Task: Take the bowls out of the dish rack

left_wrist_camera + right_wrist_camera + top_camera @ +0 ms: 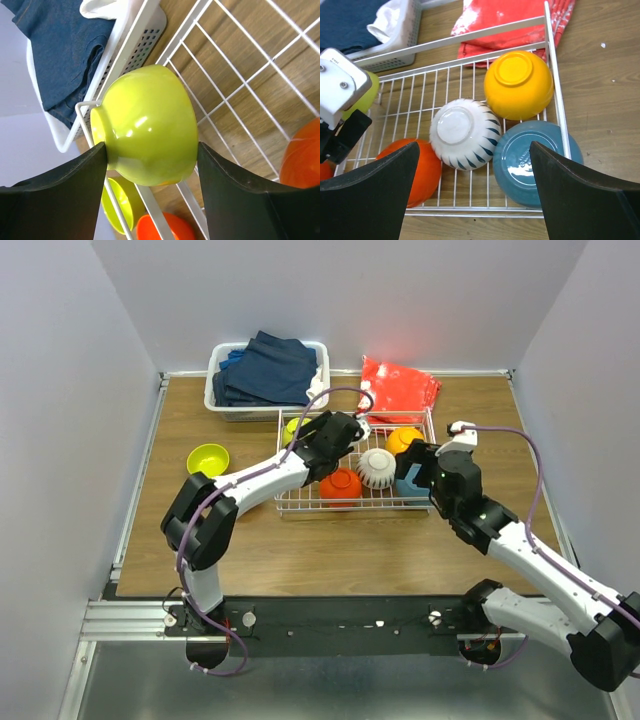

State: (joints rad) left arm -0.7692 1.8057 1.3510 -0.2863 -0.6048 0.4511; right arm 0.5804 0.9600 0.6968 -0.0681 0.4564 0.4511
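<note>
You had seven bowls to account for: two lime green, two red-orange, one yellow-orange, one teal and one white with dark stripes. Five lay in the single white wire dish rack [352, 510]. The lime green bowl [147, 125] was tipped on its side in the far left corner. A red-orange bowl [340, 483], the striped bowl [462, 132], the yellow-orange bowl [518, 85] and the teal bowl [530, 160] sat upside down.

The second lime green bowl [208, 457] stood upright on the worktop [330, 555], left of the rack. The second red-orange bowl [165, 227] showed best in the left wrist view, and you could not tell whether it was inside the rack.

The wooden worktop, boxed in by pale walls [350, 300], also carried one tub of blue clothes [265, 375] and one red packet [400, 385].

Your left gripper [151, 147] was stretched into that corner, its fingers pressed on both sides of the lime green bowl. Your right gripper [473, 147] hung spread wide above the rack's right end.
</note>
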